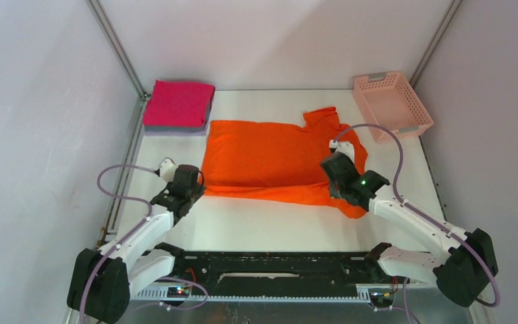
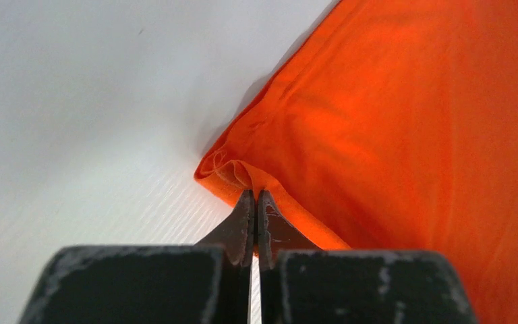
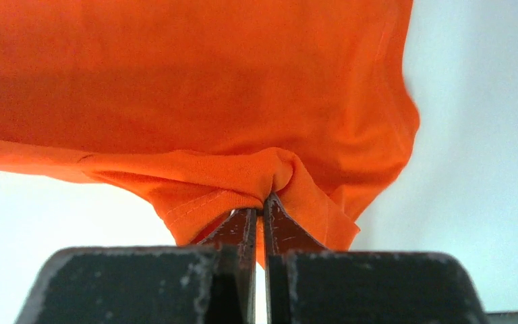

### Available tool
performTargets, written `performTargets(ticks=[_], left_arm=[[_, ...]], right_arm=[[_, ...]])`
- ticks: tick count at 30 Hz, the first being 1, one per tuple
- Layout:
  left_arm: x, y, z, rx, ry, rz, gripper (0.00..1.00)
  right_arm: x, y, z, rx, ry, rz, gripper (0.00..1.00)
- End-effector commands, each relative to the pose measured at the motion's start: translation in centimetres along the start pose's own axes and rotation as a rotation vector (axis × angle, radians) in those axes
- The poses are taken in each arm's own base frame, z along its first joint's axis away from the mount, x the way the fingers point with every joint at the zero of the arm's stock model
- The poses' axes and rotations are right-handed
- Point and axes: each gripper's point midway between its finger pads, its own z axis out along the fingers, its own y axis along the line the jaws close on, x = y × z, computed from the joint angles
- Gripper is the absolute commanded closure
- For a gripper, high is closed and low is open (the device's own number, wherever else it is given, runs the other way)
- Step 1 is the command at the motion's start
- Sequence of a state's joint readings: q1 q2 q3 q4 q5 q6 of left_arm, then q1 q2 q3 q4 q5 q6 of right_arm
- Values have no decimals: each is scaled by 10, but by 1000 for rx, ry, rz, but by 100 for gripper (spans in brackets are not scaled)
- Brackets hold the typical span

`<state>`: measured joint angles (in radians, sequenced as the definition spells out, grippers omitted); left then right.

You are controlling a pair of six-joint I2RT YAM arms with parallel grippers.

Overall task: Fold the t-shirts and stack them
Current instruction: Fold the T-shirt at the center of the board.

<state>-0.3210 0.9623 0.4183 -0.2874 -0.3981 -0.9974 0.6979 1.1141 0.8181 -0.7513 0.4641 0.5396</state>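
Cloth is bunching in both clenched grips: the left pincer (image 2: 254, 197) is grasping the near left corner of the bright orange short-sleeved cloth t-shirt (image 1: 270, 158), the right pincer (image 3: 262, 202) its near right edge. The shirt is lying across the white counter (image 1: 276, 226); a folded magenta-pink t-shirt (image 1: 179, 102) is resting far left.

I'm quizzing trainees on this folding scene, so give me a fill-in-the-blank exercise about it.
Both arms' jaws are shut on the spread t-shirt, whose colour is ___.
The folded magenta t-shirt lies on a second folded t-shirt coloured ___.
The pink lattice basket stands at the table's far ___ corner.
Missing words: orange; grey; right.
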Motion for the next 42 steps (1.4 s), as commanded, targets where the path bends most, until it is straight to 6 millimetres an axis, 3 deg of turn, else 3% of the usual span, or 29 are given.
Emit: performTargets(ticks=[1,7,17,20,21,24,25,29,30,31,34,35,37,38,42], left_arm=[[-40,-33,4,31,-92,-72,100],[-54,-45,23,28,-57,-116,100],[-76,-64,64,-36,-53,-126,99],[-76,-68,81,-74,-27,-101,82],[-78,-68,86,-89,-26,-93,71],[-92,-71,88,-122,-45,-82,8],[-97,-73,86,-124,-55,-79,1],[-118,-87,64,-64,-101,-90,0],[-121,-90,58,-44,-105,-87,0],[-120,-93,53,-23,-103,-75,0],[-105,-96,44,32,-47,-23,0],[-96,-98,42,57,-15,-1,0],[-77,-99,42,93,34,28,0],[-68,-99,42,109,60,40,0],[-30,-101,48,186,182,63,0]], right_arm=[[-54,9,3,-69,-118,-76,100],[-85,9,17,-77,-117,-172,100],[-111,6,79,-23,-36,-289,100],[-133,1,99,26,-50,-342,100],[-143,0,107,38,-61,-370,98],[-167,-7,132,124,-69,-463,71],[-177,-11,138,160,-79,-468,66],[-205,-22,140,281,-147,-401,53],[-206,-23,135,285,-166,-365,45],[-205,-24,129,280,-184,-322,30],[-183,-22,108,217,-210,-169,2],[-178,-20,94,183,-228,-104,1],[-145,-5,83,68,-196,-23,0],[-135,4,67,-16,-206,23,0],[-77,55,35,-386,-117,111,0]])
